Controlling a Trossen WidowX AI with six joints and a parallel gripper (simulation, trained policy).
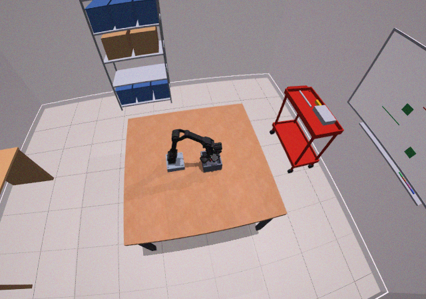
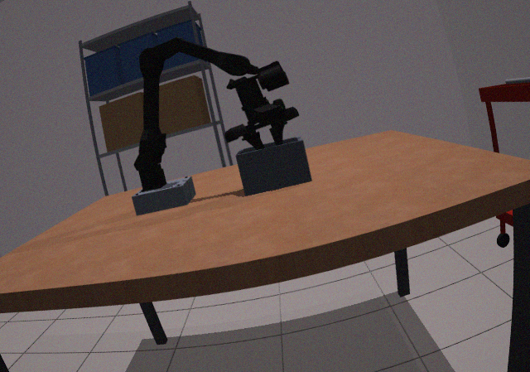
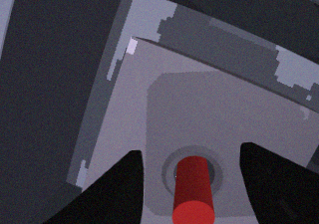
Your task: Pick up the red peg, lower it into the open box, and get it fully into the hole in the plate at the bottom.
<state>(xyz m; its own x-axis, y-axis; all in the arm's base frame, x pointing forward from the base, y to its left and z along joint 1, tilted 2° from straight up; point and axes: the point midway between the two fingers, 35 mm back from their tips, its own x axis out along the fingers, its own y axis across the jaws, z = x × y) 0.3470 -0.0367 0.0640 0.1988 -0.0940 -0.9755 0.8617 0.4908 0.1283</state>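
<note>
Red peg (image 3: 193, 191) — wrist view only.

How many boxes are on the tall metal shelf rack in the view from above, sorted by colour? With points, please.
On the shelf rack (image 1: 107, 62) (image 2: 93, 130):
Blue boxes (image 1: 124, 12) (image 2: 130, 61): 6
Brown boxes (image 1: 144, 42) (image 2: 184, 103): 2
Total: 8

the black arm (image 2: 151, 98) rises from a grey base block (image 2: 147, 205) on the wooden table (image 2: 342, 196), bends over at its top and reaches across to the grey box (image 2: 276, 166). its claw (image 2: 269, 143) points down, tilted, with the two fingers apart and their tips at the box's rim. behind stands a shelf rack (image 2: 90, 122) with blue bins (image 2: 103, 71) above brown boxes (image 2: 185, 104).
</note>
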